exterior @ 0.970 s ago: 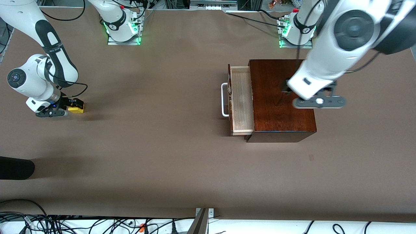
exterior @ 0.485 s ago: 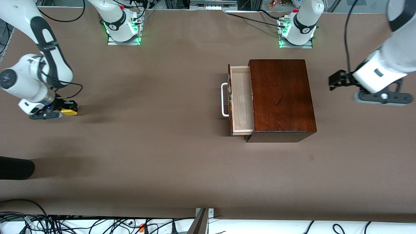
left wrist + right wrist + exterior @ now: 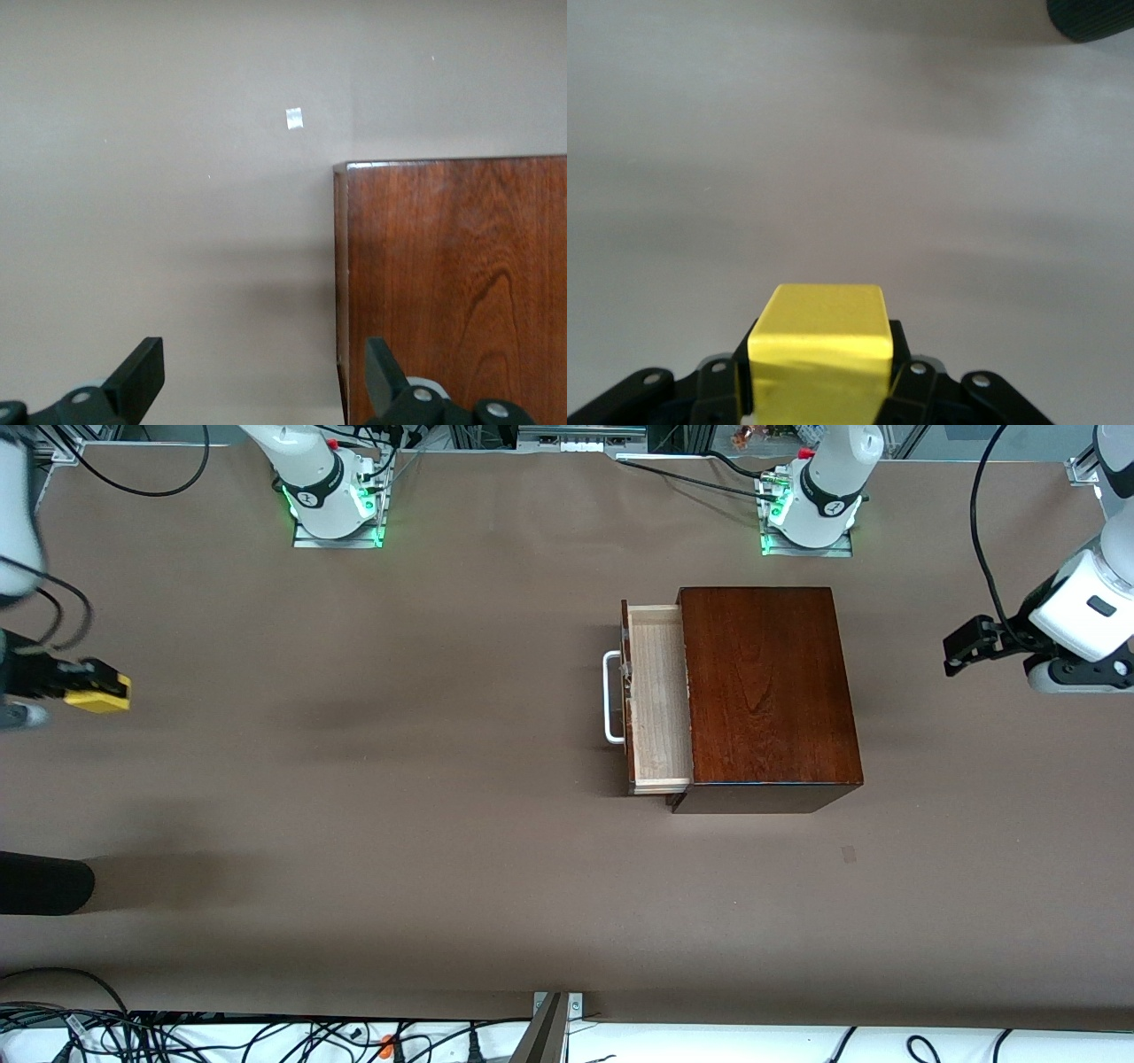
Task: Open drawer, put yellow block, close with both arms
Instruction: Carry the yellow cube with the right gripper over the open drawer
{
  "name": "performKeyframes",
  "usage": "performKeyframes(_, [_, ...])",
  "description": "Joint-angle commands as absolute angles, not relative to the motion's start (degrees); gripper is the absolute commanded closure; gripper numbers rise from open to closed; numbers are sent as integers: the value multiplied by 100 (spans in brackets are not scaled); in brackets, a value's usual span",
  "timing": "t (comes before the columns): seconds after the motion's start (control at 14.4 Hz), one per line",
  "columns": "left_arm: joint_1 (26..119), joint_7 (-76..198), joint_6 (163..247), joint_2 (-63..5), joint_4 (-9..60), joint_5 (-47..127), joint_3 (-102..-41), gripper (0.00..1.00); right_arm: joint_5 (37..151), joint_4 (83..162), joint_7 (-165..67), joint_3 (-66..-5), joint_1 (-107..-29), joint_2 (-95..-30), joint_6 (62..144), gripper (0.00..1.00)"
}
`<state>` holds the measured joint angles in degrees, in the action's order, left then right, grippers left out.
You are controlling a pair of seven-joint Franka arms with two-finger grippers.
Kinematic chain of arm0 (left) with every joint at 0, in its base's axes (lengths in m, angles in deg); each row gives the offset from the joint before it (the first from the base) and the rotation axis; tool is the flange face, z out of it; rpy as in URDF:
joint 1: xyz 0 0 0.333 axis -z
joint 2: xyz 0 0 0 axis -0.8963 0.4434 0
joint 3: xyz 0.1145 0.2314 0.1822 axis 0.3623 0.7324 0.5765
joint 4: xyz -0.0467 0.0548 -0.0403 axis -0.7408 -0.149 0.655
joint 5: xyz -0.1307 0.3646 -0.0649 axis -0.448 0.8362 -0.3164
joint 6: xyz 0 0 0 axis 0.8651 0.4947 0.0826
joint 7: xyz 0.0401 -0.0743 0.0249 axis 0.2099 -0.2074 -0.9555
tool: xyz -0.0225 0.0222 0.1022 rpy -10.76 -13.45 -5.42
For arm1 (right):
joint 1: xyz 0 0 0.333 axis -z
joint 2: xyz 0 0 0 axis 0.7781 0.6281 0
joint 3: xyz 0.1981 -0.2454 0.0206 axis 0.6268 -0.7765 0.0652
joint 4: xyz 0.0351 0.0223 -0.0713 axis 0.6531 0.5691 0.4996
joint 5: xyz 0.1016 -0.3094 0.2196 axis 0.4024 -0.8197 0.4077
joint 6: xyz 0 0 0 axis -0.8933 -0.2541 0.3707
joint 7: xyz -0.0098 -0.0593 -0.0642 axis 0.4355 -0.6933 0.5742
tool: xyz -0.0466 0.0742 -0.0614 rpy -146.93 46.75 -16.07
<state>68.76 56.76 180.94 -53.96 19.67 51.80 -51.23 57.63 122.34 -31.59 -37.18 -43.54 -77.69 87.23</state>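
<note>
Currently we are seeing the right claw (image 3: 75, 682) clamping the yellow block (image 3: 99, 693) in the air over the tabletop (image 3: 399, 824) at the right arm's end. We are finding the drawer (image 3: 657, 700) standing pulled out of the wooden box (image 3: 766, 691). The left claw (image 3: 261, 376) is hanging spread wide beside the box.

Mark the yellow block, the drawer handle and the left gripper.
yellow block (image 3: 819, 341), right wrist view, top face.
drawer handle (image 3: 609, 697), front view, long white bar.
left gripper (image 3: 266, 376), left wrist view, midway between open fingertips.
</note>
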Motion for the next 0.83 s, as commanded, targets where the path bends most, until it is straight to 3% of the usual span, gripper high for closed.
performKeyframes(0.0, [6930, 5608, 17906, -5488, 1913, 5042, -5143, 0, 5827, 11326, -3718, -3375, -4335, -7677, 7675, 100])
performKeyframes(0.28, [6886, 5608, 17906, -5480, 1913, 5042, -5135, 0, 5853, 10797, -6000, -2287, -4327, -7677, 7057, 100])
performKeyframes(0.62, [6886, 5599, 17897, -5471, 1904, 5042, -5143, 0, 6054, 10735, -9891, -547, -4466, -7589, 7170, 100])
performKeyframes(0.76, [6877, 5608, 17879, -5480, 1904, 5042, -5135, 0, 6143, 10726, -11405, -289, -4886, -7511, 7634, 100])
